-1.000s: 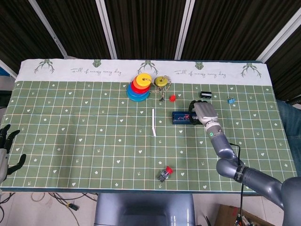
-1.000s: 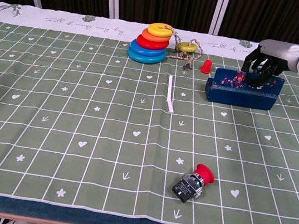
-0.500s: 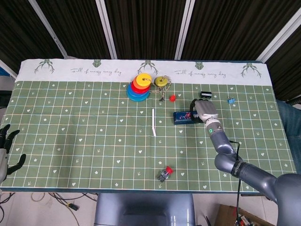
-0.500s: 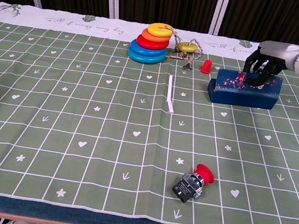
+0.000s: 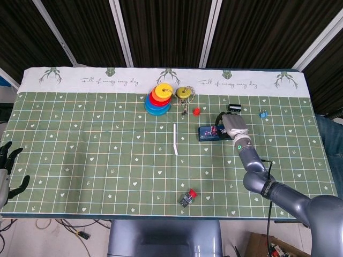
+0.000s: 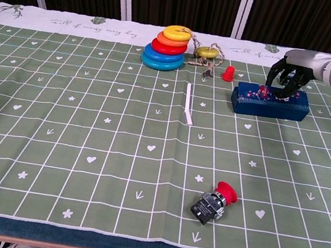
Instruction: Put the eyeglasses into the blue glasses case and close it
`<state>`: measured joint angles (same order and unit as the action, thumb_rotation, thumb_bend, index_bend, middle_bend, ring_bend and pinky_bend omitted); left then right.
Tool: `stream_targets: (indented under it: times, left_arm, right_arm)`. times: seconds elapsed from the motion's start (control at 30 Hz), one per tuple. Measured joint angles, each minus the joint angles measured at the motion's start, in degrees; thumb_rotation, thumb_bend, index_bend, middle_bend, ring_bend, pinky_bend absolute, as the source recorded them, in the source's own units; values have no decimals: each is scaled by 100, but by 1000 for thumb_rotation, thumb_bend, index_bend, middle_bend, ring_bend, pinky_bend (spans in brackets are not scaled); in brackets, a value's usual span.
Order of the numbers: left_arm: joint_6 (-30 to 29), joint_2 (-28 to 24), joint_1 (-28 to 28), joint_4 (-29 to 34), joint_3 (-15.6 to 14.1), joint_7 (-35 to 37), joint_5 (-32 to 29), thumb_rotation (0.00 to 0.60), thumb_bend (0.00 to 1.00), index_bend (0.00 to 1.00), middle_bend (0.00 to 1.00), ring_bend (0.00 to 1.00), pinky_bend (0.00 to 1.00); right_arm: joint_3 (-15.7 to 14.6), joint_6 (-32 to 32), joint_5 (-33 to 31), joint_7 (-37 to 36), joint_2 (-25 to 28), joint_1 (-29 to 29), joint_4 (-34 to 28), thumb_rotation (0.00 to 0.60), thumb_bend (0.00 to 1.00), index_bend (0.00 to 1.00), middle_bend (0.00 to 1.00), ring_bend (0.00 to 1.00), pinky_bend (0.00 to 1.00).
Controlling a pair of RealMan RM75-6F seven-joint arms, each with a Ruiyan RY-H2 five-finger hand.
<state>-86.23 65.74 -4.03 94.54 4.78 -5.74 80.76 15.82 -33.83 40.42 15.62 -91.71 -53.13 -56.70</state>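
The blue glasses case [image 5: 209, 133] [image 6: 270, 103] lies right of centre on the green cloth and looks low and nearly shut. Red-pink speckles show along its top. I cannot tell whether they are the eyeglasses or the lid's pattern. My right hand [image 5: 232, 125] [image 6: 289, 77] arches over the case's right end, its fingertips [image 6: 280, 91] touching the top, and it grips nothing. My left hand [image 5: 7, 167] hangs off the table's left edge with its fingers apart and nothing in it. Only the head view shows it.
A stack of coloured rings [image 5: 158, 99] [image 6: 166, 48] and a yellow ring on a cord [image 5: 185, 92] [image 6: 207, 52] stand at the back. A red cone [image 6: 228, 73] is left of the case. A white stick [image 6: 188, 103] lies mid-table and a red push button [image 6: 213, 203] near the front.
The case's lid has come down under my right hand, so the case now looks flatter. The hand has shifted slightly toward the case's back right. My left hand has not moved.
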Motion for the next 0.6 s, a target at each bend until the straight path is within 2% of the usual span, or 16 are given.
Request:
stream_targets:
  times: [0.17,0.3,0.43,0.6]
  left_arm:
    - [10,-5,0,3,-4,-4,-4,600,315,137,0,0,0]
    - [8,-10,0,9,-4,-5,-3,600,315,137,0,0,0]
    - [8,-18,3,12,-1,3,-11,600,315,137,0,0,0]
    - [16,-15,0,15,-9,-14,-5,600,315,137,0,0,0]
  right_arm:
    - [-4,28,-47,-27,-54,-51,89,600,536,239,204,169,207]
    - [30,28,-64,-100,-92,-81,142,600,524,222,197,160,207]
    - [16,37,18,-132,75,-65,-34,600,449,222,188,134,201]
    - [-188,88,57,25,423,-35,-441,600,337,222,181,103,199]
